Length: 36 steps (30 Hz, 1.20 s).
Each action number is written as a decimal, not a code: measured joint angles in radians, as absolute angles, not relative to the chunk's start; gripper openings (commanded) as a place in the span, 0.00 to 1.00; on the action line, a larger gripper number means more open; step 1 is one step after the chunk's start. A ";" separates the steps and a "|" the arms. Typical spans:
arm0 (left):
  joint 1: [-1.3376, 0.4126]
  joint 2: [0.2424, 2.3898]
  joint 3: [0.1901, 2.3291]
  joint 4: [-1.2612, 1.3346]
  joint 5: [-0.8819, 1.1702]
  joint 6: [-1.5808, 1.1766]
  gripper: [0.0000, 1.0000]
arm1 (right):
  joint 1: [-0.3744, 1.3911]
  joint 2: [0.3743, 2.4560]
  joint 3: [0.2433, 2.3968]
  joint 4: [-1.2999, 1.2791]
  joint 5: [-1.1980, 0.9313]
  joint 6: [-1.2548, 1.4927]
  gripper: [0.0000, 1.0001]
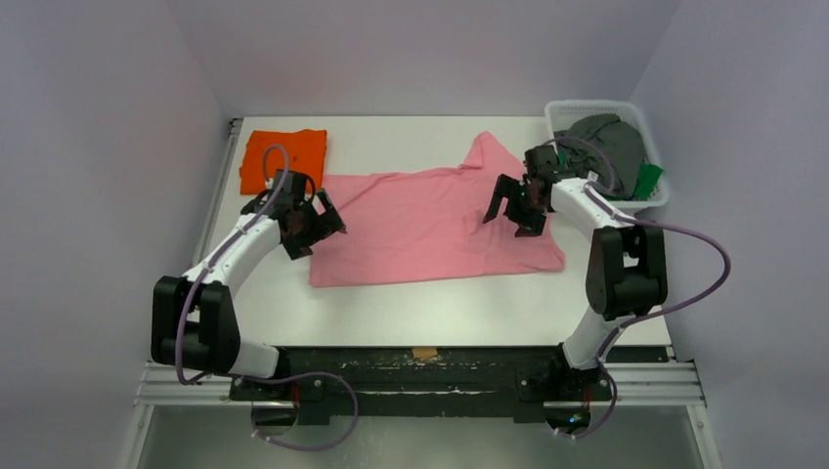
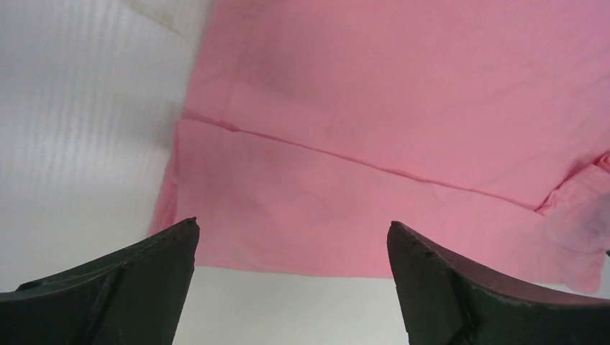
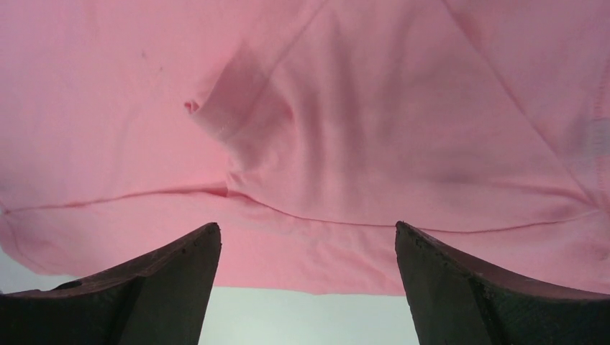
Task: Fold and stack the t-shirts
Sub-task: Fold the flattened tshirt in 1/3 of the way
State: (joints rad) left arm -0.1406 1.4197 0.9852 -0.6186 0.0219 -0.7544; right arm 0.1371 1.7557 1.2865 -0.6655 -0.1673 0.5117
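The light pink t-shirt (image 1: 430, 223) lies spread on the white table, one sleeve pointing to the back. It fills most of the left wrist view (image 2: 374, 129) and the right wrist view (image 3: 345, 122). My left gripper (image 1: 321, 227) is open and empty above the shirt's left edge. My right gripper (image 1: 510, 207) is open and empty above the shirt's right part. The orange t-shirt (image 1: 282, 156) lies folded at the back left. The dark grey shirt (image 1: 611, 142) and a green one (image 1: 646, 182) sit in the basket.
The white mesh basket (image 1: 565, 109) stands at the back right corner. The table's left edge runs beside the orange shirt. Bare table (image 1: 440, 313) lies between the pink shirt and the arm bases.
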 measured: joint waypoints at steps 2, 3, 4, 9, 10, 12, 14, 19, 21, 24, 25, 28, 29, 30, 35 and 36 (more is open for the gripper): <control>-0.171 1.422 0.963 -0.589 0.060 -0.749 1.00 | 0.147 1.740 1.223 -0.611 -0.199 0.506 0.88; -0.187 1.428 0.963 -0.574 0.076 -0.748 1.00 | 0.153 1.744 1.204 -0.590 -0.212 0.504 0.87; -0.212 1.445 0.965 -0.539 0.098 -0.747 1.00 | 0.158 1.752 1.192 -0.568 -0.225 0.503 0.87; -0.278 1.654 1.083 -0.446 0.180 -0.748 1.00 | 0.185 1.824 1.190 -0.473 -0.234 0.494 0.86; -0.282 1.692 1.103 -0.428 0.191 -0.749 1.00 | 0.188 1.835 1.190 -0.462 -0.233 0.493 0.86; -0.293 1.768 1.130 -0.389 0.212 -0.751 1.00 | 0.190 1.836 1.185 -0.442 -0.227 0.497 0.86; -0.306 1.805 1.131 -0.381 0.222 -0.760 1.00 | 0.190 1.818 1.154 -0.408 -0.224 0.505 0.86; -0.332 1.792 1.103 -0.340 0.231 -0.776 1.00 | 0.190 1.730 1.019 -0.295 -0.201 0.543 0.86; -0.344 1.766 1.064 -0.314 0.229 -0.786 1.00 | 0.190 1.685 0.960 -0.263 -0.192 0.561 0.86; -0.376 1.705 0.983 -0.277 0.224 -0.807 1.00 | 0.190 1.599 0.864 -0.244 -0.166 0.588 0.87; -0.392 1.681 0.955 -0.271 0.217 -0.815 1.00 | 0.189 1.568 0.833 -0.249 -0.155 0.599 0.87; -0.448 1.608 0.875 -0.261 0.200 -0.846 1.00 | 0.189 1.476 0.754 -0.275 -0.121 0.624 0.89; -0.468 1.583 0.847 -0.258 0.196 -0.855 1.00 | 0.189 1.444 0.729 -0.290 -0.110 0.631 0.90; -0.487 1.557 0.821 -0.252 0.191 -0.870 1.00 | 0.189 1.415 0.706 -0.305 -0.098 0.637 0.90; -0.579 1.443 0.705 -0.230 0.156 -0.945 1.00 | 0.187 1.298 0.624 -0.357 -0.064 0.657 0.90; -0.597 1.423 0.685 -0.226 0.148 -0.961 1.00 | 0.187 1.279 0.612 -0.367 -0.059 0.661 0.90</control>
State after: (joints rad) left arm -0.5972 1.4227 0.6849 -0.2264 0.1478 -0.9611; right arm 0.1867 1.2785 0.6125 -0.3672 -0.0593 0.6613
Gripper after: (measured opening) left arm 0.998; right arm 0.893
